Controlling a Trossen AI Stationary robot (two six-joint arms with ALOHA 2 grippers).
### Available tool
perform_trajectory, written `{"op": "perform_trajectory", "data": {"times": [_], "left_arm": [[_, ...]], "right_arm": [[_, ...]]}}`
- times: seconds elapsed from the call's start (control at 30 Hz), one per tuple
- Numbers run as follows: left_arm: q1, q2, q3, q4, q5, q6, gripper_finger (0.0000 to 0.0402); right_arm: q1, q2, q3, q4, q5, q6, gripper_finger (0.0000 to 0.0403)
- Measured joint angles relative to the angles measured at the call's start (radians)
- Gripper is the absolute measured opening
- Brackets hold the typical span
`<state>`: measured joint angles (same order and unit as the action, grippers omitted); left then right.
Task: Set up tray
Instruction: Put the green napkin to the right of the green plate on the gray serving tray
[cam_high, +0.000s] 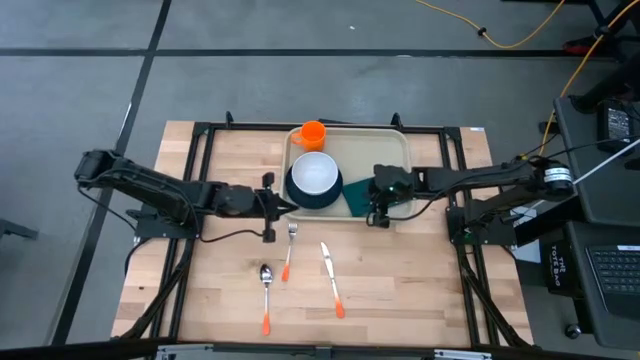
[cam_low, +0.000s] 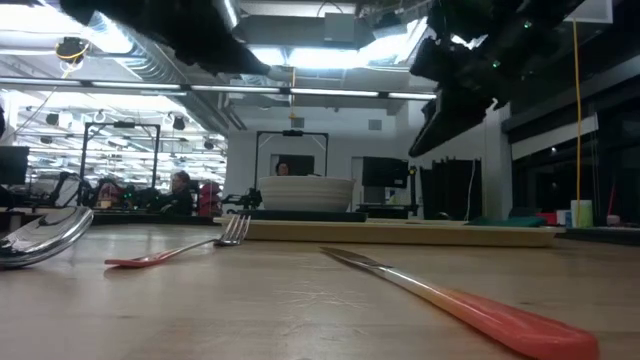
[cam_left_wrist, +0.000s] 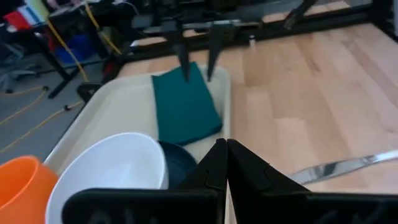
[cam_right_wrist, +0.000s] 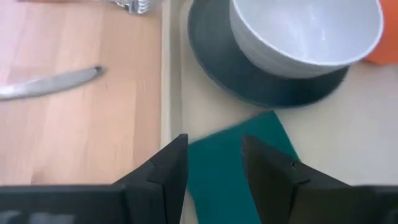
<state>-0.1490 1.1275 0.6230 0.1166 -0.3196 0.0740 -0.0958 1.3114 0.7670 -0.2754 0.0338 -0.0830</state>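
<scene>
Risk: right gripper (cam_right_wrist: 214, 165), fingers spread above napkin (cam_right_wrist: 239, 168), may drag it off tray (cam_high: 395, 150); left gripper (cam_left_wrist: 226, 163) is pressed together.

This is a robotics lab or workshop hall. Behind the wooden table (cam_high: 230, 290) the low view shows a large open room with exposed ceiling ducts, strip lights (cam_low: 300, 55), metal frames and more workstations, where a person (cam_low: 180, 188) sits far off. Around the table lies grey concrete floor crossed by a yellow cable (cam_high: 520, 35), and beside the right arm a laptop (cam_high: 612, 275) rests on a dark stand.
</scene>
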Motion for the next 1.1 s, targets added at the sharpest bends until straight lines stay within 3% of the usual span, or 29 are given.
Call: {"op": "perform_trajectory", "data": {"times": [0.33, 0.7, 1.1], "left_arm": [[0.074, 0.007, -0.074, 0.022, -0.001, 0.000, 0.0005], [0.080, 0.007, -0.077, 0.046, -0.001, 0.000, 0.0004], [0.079, 0.007, -0.077, 0.045, -0.001, -0.008, 0.0003]], "right_arm": [[0.044, 0.143, 0.000, 0.053, 0.078, -0.040, 0.0153], [0.054, 0.242, 0.002, 0.060, 0.038, 0.048, 0.0153], [0.072, 0.321, 0.000, 0.084, 0.069, 0.027, 0.0153]]}}
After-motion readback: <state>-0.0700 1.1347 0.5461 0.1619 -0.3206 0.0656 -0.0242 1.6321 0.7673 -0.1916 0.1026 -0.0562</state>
